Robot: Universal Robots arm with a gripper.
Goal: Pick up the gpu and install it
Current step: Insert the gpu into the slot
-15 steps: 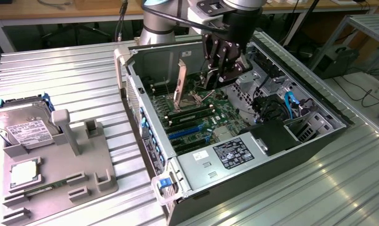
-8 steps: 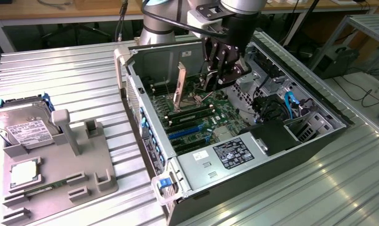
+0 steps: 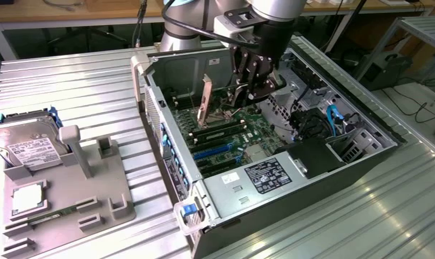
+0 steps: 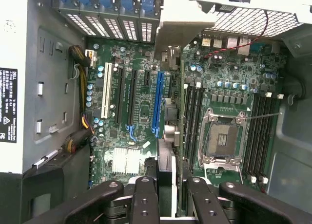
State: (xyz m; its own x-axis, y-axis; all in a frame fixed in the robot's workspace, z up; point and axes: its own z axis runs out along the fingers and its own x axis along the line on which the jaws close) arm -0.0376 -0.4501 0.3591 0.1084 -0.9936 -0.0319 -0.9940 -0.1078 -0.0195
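Observation:
I see the gpu (image 4: 167, 136) edge-on in the wrist view, a thin card running away from my gripper (image 4: 168, 187) toward the case's rear wall. Its metal end bracket (image 4: 183, 31) is at the far end. The gripper's fingers (image 4: 145, 197) are shut on the card's near end. The card hangs above the green motherboard (image 4: 136, 53), just beside the long blue slot (image 4: 157, 104). In the exterior view the gripper (image 3: 247, 90) is lowered into the open computer case (image 3: 304, 156). The card's bracket end (image 3: 204, 100) stands upright to the exterior view's left of it.
Memory slots (image 4: 192, 117) and the bare processor socket (image 4: 222, 139) lie on the other side of the card. A white slot (image 4: 106, 97) and black slots sit beyond the blue one. Outside the case, a hard drive (image 3: 23, 143) rests on a grey fixture (image 3: 73, 189).

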